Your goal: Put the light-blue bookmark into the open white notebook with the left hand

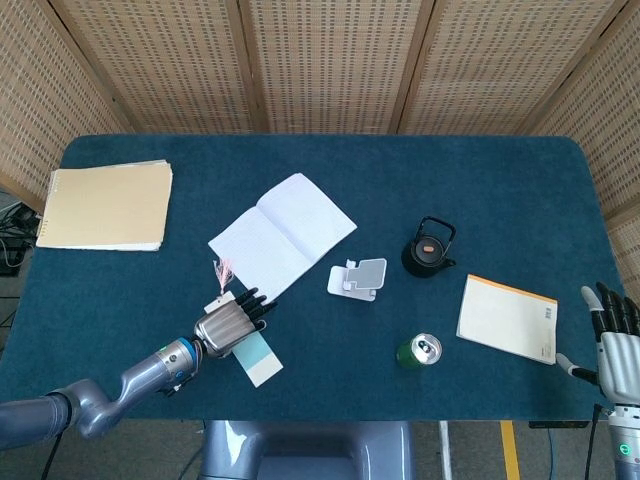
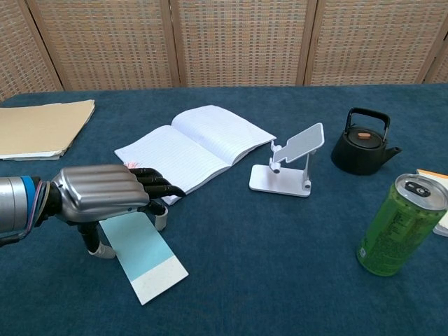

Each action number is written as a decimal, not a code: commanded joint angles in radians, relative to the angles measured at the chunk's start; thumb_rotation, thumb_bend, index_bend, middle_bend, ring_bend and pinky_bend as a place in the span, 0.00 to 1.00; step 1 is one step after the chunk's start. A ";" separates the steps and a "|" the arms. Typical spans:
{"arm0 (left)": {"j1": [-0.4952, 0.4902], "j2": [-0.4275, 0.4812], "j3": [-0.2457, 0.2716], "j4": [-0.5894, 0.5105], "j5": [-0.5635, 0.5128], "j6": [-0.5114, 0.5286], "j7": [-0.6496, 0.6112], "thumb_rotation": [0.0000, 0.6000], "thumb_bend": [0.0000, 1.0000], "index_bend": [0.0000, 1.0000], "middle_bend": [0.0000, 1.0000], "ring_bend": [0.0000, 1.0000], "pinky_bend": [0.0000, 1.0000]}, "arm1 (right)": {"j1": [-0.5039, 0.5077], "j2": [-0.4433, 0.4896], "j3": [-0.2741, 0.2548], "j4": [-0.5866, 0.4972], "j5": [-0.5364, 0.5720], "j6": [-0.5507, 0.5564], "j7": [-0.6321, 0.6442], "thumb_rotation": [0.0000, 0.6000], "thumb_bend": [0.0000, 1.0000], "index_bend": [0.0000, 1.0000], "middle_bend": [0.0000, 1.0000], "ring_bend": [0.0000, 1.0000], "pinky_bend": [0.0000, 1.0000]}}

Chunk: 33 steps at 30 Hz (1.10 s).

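1 blue worktop [image 1: 500, 190] carries everything. On it the white notebook [image 1: 283, 235] lies open near the middle, with a tan folder [image 1: 105, 205] far off to its left. The left robot hand [image 2: 105, 196] sits palm-down over the far end of the light-blue bookmark [image 2: 143, 255], fingertips touching the card, which lies flat just in front of the notebook. The right robot hand [image 1: 615, 335] waits at the worktop's right edge, fingers spread, holding nothing.

Bookmark's [image 2: 145, 256] upper end under left hand [image 2: 105, 193]; grip unclear.
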 commanded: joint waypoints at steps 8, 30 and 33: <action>-0.002 0.008 0.000 -0.011 0.003 0.012 0.002 1.00 0.23 0.56 0.00 0.00 0.00 | -0.002 0.002 0.001 -0.004 0.000 0.004 0.002 1.00 0.09 0.05 0.00 0.00 0.00; -0.062 0.100 -0.108 -0.050 -0.039 0.043 0.036 1.00 0.23 0.55 0.00 0.00 0.00 | 0.000 0.005 0.003 0.004 0.005 -0.006 0.022 1.00 0.09 0.05 0.00 0.00 0.00; -0.071 0.108 -0.128 -0.033 -0.058 0.043 0.026 1.00 0.23 0.55 0.00 0.00 0.00 | 0.000 0.004 0.004 0.006 0.009 -0.009 0.024 1.00 0.09 0.05 0.00 0.00 0.00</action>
